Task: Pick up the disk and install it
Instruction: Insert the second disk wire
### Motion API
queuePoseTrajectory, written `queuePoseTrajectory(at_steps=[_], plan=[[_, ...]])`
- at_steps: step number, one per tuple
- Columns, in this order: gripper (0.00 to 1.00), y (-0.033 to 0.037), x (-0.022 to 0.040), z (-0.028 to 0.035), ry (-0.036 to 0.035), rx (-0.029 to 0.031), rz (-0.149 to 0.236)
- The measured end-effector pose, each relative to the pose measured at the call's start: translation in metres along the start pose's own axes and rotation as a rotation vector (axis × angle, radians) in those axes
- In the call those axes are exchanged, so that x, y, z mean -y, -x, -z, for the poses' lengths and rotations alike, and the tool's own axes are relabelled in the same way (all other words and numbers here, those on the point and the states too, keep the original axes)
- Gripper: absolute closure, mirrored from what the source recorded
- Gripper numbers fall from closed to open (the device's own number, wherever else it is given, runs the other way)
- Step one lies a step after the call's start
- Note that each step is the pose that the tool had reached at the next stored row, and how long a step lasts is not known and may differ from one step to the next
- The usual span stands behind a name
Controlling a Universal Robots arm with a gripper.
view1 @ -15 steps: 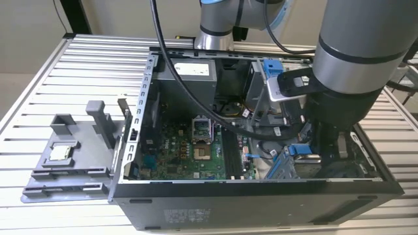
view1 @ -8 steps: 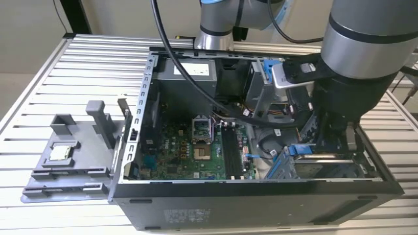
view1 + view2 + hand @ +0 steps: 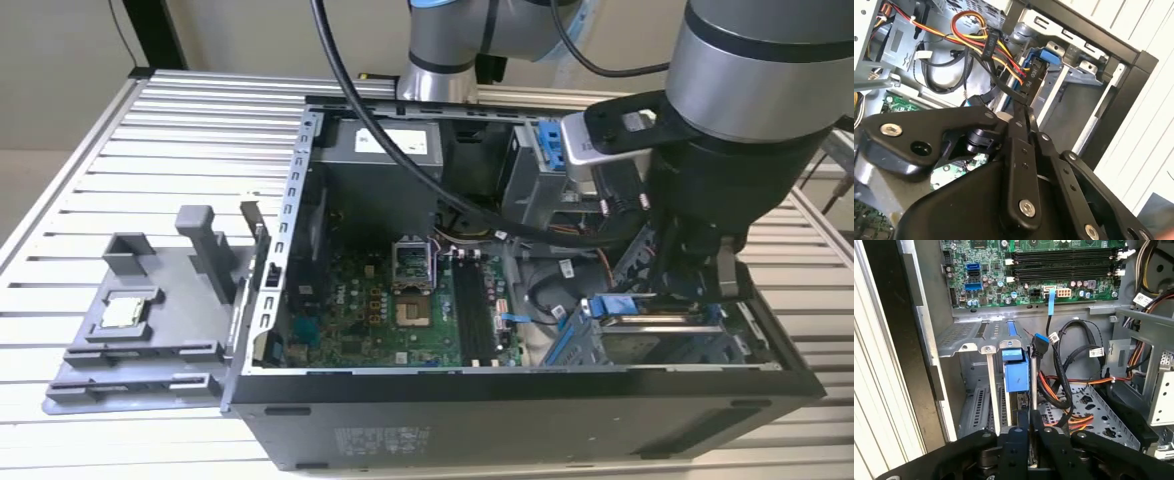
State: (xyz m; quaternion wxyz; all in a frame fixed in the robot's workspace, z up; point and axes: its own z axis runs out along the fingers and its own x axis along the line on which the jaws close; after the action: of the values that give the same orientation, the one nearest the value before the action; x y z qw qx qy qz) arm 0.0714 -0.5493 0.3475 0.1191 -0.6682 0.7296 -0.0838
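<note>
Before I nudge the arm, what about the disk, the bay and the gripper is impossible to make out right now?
- The disk: in the first wrist view its blue frame shows in the drive bay; its lower part is hidden behind the gripper.
- Whether the disk is fully seated: exterior view, the arm covers the bay.
- Fingertip contact: second wrist view, cables crowd the tips.

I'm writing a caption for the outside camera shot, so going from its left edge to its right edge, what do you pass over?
Grey plastic fixture carrying a small square silver chip → green motherboard inside the open computer case → blue-framed disk standing in the drive bay → robot arm reaching down over that bay.
</note>
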Motion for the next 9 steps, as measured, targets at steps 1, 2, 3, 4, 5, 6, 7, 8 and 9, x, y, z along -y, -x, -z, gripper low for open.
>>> queuePoseTrajectory(at_steps=[1, 2, 3, 4, 5, 6, 7, 8, 9], plan=[[1.0, 0.0, 0.0, 0.0, 0.0, -0.0001, 0.0], [1.0, 0.0, -0.0001, -0.0003, -0.0001, -0.0006, 0.0], [1.0, 0.0, -0.0002, -0.0007, -0.0001, -0.0016, 0.0], [1.0, -0.0001, -0.0004, -0.0017, -0.0003, -0.0033, 0.001], [1.0, -0.0002, -0.0007, -0.0029, -0.0005, -0.0057, 0.002], [1.0, -0.0002, -0.0012, -0.0042, -0.0008, -0.0087, 0.003], [1.0, -0.0003, -0.0016, -0.0056, -0.0009, -0.0114, 0.003], [1.0, -0.0004, -0.0021, -0.0072, -0.0012, -0.0138, 0.004], [1.0, -0.0005, -0.0025, -0.0087, -0.0014, -0.0162, 0.005]])
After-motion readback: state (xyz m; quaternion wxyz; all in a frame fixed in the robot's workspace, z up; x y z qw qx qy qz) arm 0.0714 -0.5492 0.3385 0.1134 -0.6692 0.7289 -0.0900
